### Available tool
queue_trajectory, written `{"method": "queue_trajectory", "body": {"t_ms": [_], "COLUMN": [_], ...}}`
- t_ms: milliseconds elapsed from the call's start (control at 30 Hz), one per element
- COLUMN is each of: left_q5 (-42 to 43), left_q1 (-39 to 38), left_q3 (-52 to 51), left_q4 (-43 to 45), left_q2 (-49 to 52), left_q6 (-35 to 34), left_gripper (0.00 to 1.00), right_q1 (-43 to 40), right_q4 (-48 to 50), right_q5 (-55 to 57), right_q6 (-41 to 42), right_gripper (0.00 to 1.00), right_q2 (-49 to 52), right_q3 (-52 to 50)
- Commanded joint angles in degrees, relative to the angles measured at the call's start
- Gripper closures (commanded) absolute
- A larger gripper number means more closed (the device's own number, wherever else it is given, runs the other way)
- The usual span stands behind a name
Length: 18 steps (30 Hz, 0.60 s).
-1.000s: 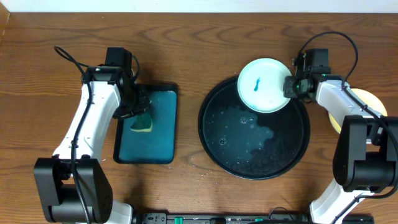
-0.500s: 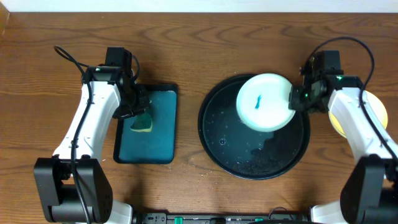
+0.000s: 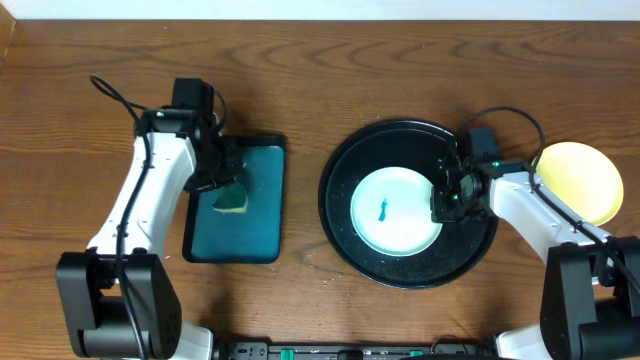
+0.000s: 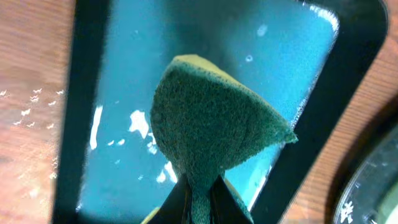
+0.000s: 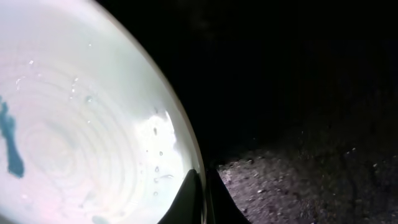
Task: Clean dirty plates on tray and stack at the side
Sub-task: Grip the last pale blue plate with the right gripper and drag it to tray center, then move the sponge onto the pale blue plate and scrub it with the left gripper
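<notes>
A pale mint-white plate (image 3: 395,211) with a small blue smear lies in the round black tray (image 3: 345,175). My right gripper (image 3: 444,203) is shut on the plate's right rim; the right wrist view shows the plate (image 5: 81,124) and the fingertips (image 5: 202,193) pinching its edge over the wet tray (image 5: 298,93). A pale yellow plate (image 3: 580,180) sits on the table right of the tray. My left gripper (image 3: 222,183) is shut on a green and yellow sponge (image 3: 230,198), held over the teal tray; the left wrist view shows the sponge (image 4: 211,124). A third plate is out of view.
The teal rectangular tray (image 3: 250,235) stands left of the black tray and holds water and foam flecks (image 4: 140,124). The black tray's floor is wet, with droplets at its lower right (image 3: 440,250). Bare wooden table (image 3: 300,80) surrounds both trays.
My right gripper carried the mint-white plate from the tray's far right rim down and left, to the middle of the black tray. The yellow plate is now uncovered. The left arm held still.
</notes>
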Motion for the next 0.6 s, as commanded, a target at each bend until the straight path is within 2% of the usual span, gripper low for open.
{"method": "queue_trajectory", "body": {"t_ms": [0,200,300,467,567], "left_q5": [0.3,-2.4,-2.5,-2.5,-2.5], "left_q1": [-1.9,-2.2,-2.2,-2.2,-2.2], "left_q3": [-6.2,-19.6,-23.1,-23.1,-19.1], "left_q4": [5.1,22.0,26.1,24.8,19.6], "left_q2": [0.2,0.3,0.6,0.4,0.0], "left_q6": [0.5,-4.4,-6.0,-5.6,-5.2], "left_gripper": [0.92,0.91,0.91,0.92,0.92], "right_q1": [0.7,0.7,0.7,0.7,0.7], "right_q4": [1.7,1.4,1.6,1.6,1.5], "right_q5": [3.3,3.0,3.0,3.0,3.0], "right_q6": [-1.5,-4.3,-4.2,-4.2,-4.2], "right_gripper": [0.99,0.99,0.99,0.99,0.99], "right_q2": [0.2,0.2,0.2,0.2,0.2], "right_q3": [-0.1,-0.1,-0.1,-0.1,-0.1]}}
